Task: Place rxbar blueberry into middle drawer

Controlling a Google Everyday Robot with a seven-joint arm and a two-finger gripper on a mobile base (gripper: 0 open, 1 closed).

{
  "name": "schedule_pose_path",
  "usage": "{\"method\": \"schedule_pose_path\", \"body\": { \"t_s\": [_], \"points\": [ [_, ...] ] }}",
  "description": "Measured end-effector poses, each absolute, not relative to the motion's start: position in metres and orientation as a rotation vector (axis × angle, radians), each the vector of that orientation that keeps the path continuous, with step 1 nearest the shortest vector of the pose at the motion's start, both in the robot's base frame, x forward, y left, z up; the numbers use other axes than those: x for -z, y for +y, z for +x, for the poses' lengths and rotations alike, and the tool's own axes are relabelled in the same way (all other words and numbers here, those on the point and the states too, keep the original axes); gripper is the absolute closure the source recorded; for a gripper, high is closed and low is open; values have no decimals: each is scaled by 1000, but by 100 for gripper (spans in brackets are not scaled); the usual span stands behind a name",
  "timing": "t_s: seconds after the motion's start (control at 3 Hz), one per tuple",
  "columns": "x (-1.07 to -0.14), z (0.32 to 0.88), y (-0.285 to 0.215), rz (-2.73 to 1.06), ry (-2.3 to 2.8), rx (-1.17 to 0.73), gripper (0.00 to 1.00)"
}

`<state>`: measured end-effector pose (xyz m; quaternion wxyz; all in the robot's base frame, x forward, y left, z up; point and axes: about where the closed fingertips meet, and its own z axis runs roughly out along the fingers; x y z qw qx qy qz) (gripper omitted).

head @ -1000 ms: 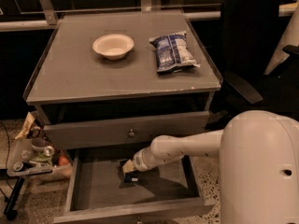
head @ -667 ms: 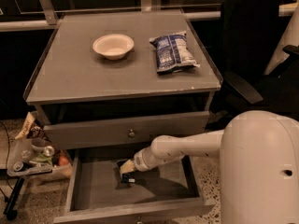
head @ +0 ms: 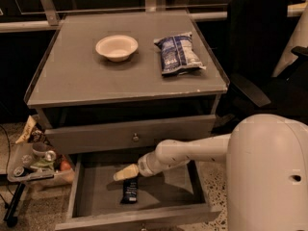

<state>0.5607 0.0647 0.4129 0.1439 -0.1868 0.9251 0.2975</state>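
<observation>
The rxbar blueberry (head: 129, 190), a small dark blue bar, lies flat on the floor of the middle drawer (head: 91, 196), which is pulled out below the cabinet. My gripper (head: 123, 174) reaches into the drawer from the right on its white arm and hovers just above the bar's far end, pointing left. It is open and holds nothing. The bar rests near the middle of the drawer floor.
The top drawer with a round metal knob (head: 135, 138) is closed above. On the cabinet top stand a white bowl (head: 116, 47) and a blue-and-white chip bag (head: 178, 54). A cart with clutter (head: 33, 165) is at the left, a black chair (head: 260, 57) at the right.
The gripper has let go of the bar, which now lies on the drawer floor. The gripper has stayed almost in place, over the bar's far end.
</observation>
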Motion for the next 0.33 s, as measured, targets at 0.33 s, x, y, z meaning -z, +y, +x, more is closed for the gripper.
{"method": "schedule_pose_path", "body": {
  "t_s": [0.33],
  "points": [
    [-413,561,65,-538,2667,-858,0]
  ]
}}
